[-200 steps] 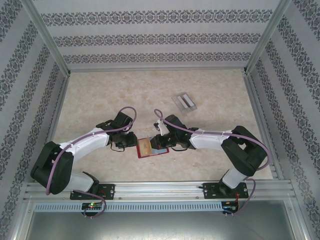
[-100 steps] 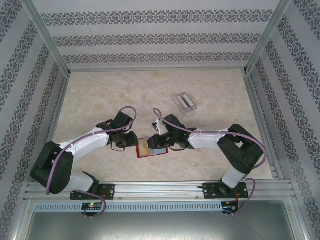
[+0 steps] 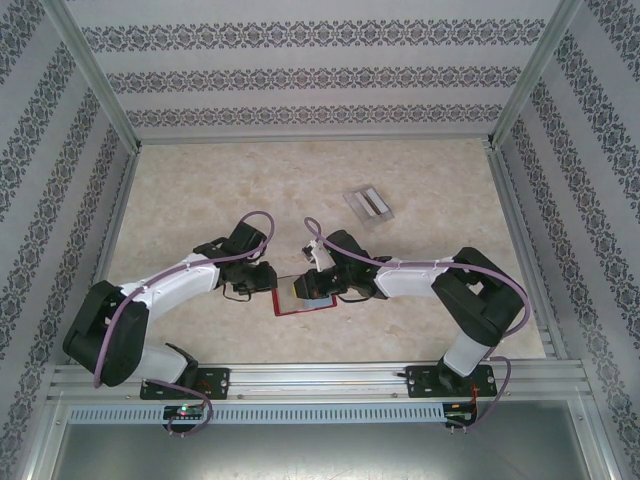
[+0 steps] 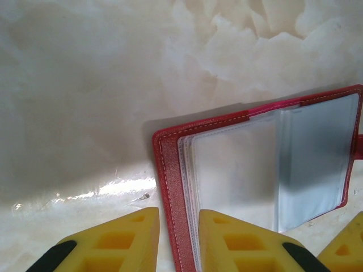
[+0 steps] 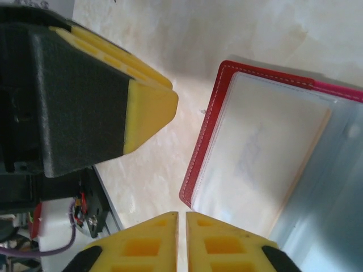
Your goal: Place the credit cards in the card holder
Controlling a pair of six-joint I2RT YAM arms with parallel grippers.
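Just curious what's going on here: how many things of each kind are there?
Claws: 2 (left claw, right claw)
Red wallet: 1
Grey tray: 1
Total: 4

Card holder (image 3: 316,304) lies on table (image 3: 200,190) between left hand (image 3: 266,283) and right hand (image 3: 306,285).

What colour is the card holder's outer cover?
Red, with pale stitching along the edge. The card holder shows best in the left wrist view.
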